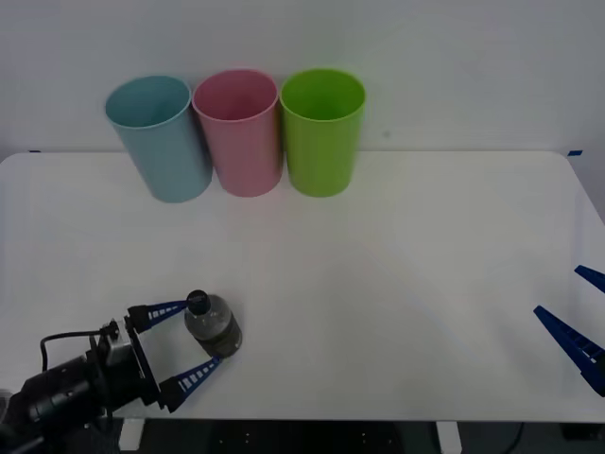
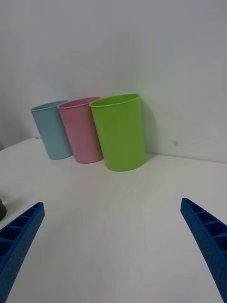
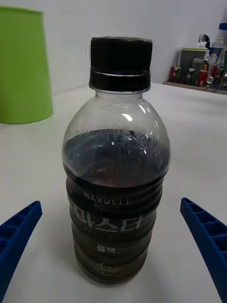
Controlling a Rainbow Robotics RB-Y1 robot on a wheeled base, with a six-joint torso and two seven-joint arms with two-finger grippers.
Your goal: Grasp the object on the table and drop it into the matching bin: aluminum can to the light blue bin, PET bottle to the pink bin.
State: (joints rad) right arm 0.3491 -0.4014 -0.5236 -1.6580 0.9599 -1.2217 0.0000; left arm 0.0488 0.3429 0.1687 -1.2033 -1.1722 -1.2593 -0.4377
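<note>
The PET bottle [image 1: 214, 326] [image 3: 116, 170], small and clear with a black cap and dark liquid, stands upright near the table's [image 1: 378, 284] front left. My left gripper [image 1: 189, 345] [image 3: 113, 251] is open around it, one blue finger on each side, not touching. At the back stand the light blue bin [image 1: 159, 137] [image 2: 51, 129] and, next to it, the pink bin [image 1: 240, 130] [image 2: 81, 129]. My right gripper [image 1: 581, 317] [image 2: 111, 246] is open at the table's right edge, holding nothing.
A green bin [image 1: 322, 130] [image 2: 119, 131] [image 3: 21, 66] stands right of the pink one, the three touching in a row by the back wall. A shelf with cans and clutter [image 3: 201, 68] lies beyond the table in the left wrist view.
</note>
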